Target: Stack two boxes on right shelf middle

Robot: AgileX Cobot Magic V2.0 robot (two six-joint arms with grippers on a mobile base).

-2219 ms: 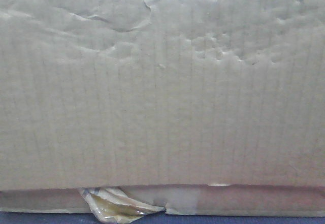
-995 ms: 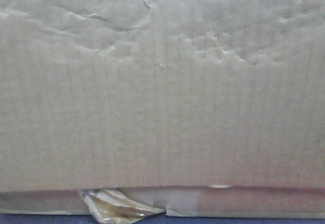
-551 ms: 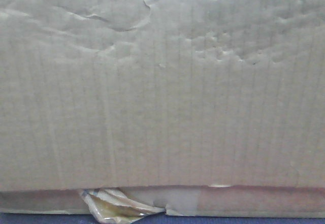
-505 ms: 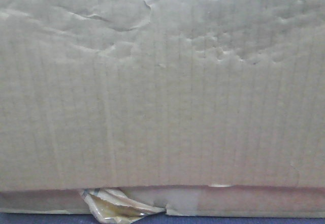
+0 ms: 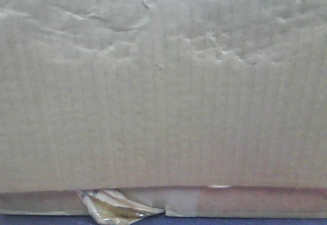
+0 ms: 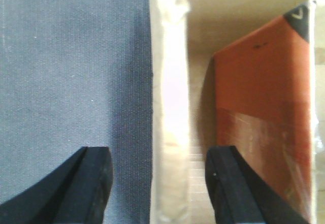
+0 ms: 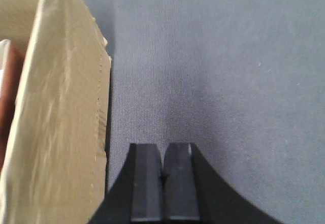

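One tan cardboard box (image 5: 163, 92) fills the front view, its face dented and wrinkled, with a crumpled yellowish tape scrap (image 5: 115, 208) at the taped bottom edge. My left gripper (image 6: 160, 181) is open and straddles the box's side wall (image 6: 170, 107). One finger (image 6: 91, 186) is outside over the tabletop and the other finger (image 6: 233, 186) is inside the box. My right gripper (image 7: 162, 178) is shut on nothing and hovers over the tabletop just right of the box's outer wall (image 7: 56, 122). The shelf is out of view.
An orange-red panel (image 6: 264, 112) leans inside the box, and a sliver of it (image 7: 7, 82) shows in the right wrist view. The grey-blue tabletop (image 7: 218, 56) (image 6: 71, 66) lies on both sides of the box, and a thin strip of it (image 5: 204, 221) shows below the box.
The box face has shifted a hair to the left in the front view. Nothing else visibly differs.
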